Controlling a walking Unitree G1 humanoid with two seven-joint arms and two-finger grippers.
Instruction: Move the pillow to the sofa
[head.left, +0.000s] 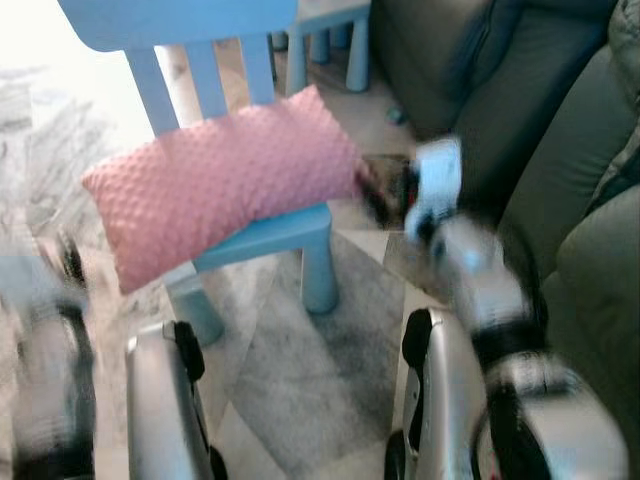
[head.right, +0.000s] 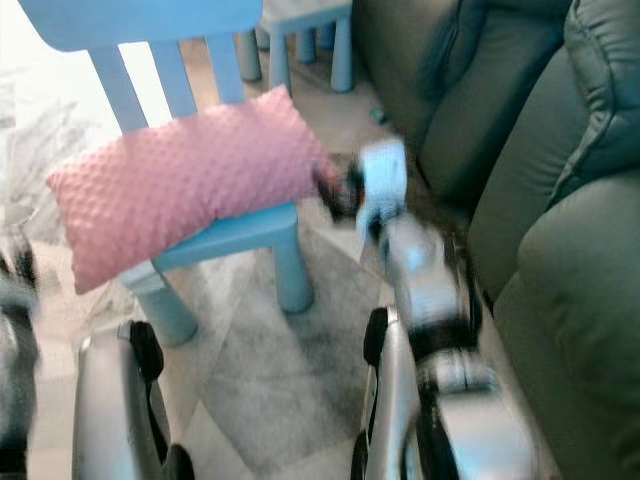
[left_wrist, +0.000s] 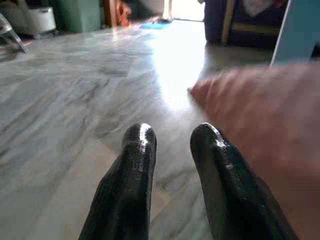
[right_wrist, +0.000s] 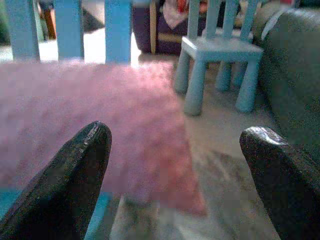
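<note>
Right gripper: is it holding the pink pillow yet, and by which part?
No. The right gripper is open, fingers spread at the near end of the pink dimpled pillow lying on the blue chair; nothing is held.

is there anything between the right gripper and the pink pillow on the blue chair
Nothing visible. The right gripper, fingers spread wide, sits just off the pink pillow's near end on the blue chair, with open space between them.

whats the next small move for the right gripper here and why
Probably ease the right gripper a little further forward onto the near end of the pink pillow, then close. Its fingers are spread wide with the pillow's corner between them but not yet gripped. The pillow lies on the blue chair, beside the grey sofa.
</note>
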